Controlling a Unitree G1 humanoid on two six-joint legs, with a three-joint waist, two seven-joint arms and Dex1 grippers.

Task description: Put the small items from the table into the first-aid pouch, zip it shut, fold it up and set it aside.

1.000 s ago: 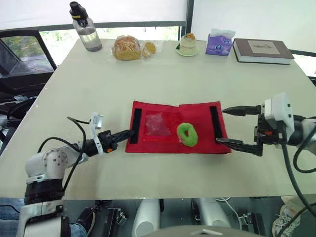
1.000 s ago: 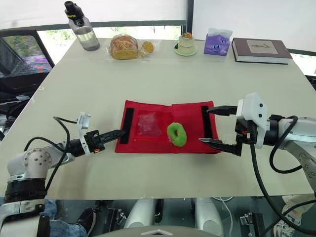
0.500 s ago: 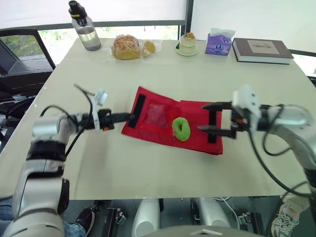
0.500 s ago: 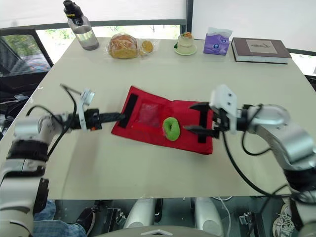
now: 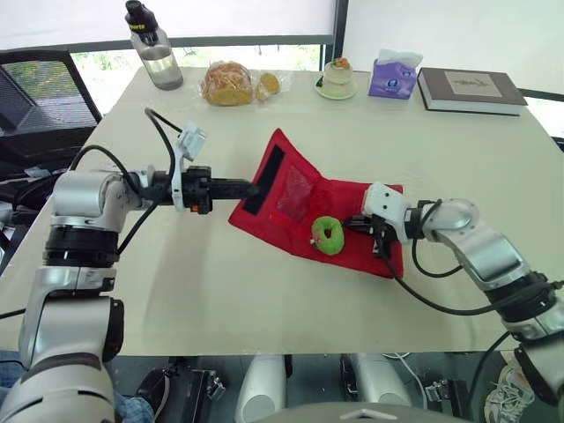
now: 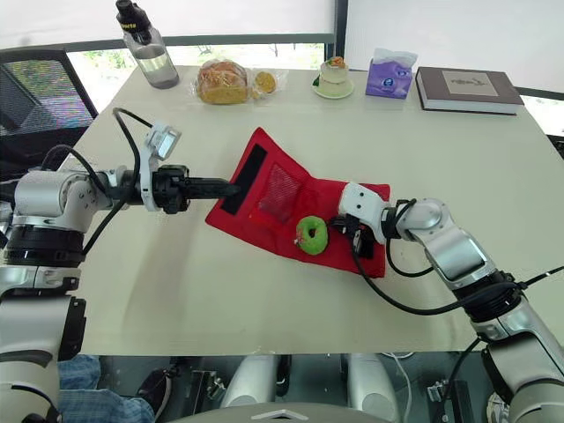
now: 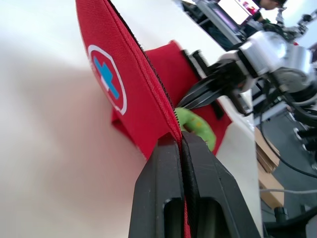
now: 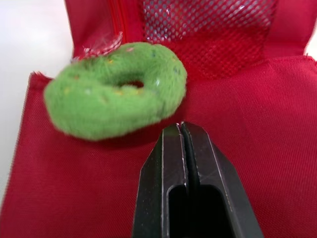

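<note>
The red first-aid pouch [image 5: 300, 198] lies unfolded mid-table, its left flap raised off the surface. My left gripper [image 5: 254, 187] is shut on that flap's zip edge; in the left wrist view the fingers [image 7: 163, 163] pinch the red fabric [image 7: 124, 74] with its white-and-blue cross. A green fuzzy ring [image 5: 328, 236] rests on the pouch's inner face, below the mesh pocket [image 8: 208, 20]. My right gripper [image 5: 354, 224] is shut, nothing visible between its fingers. Its tip [image 8: 181, 128] is low over the red fabric, just beside the ring [image 8: 114, 89].
Along the table's far edge stand a water bottle [image 5: 155, 48], bagged bread [image 5: 227, 84], a dessert on a small plate [image 5: 336, 77], a purple tissue pack [image 5: 393, 75] and a book [image 5: 469, 88]. A black chair [image 5: 44, 97] sits at the far left.
My right gripper closed from wide open and moved left onto the pouch, beside the ring. My left gripper lifted the pouch's left flap up, and the pouch slewed round on the table.
</note>
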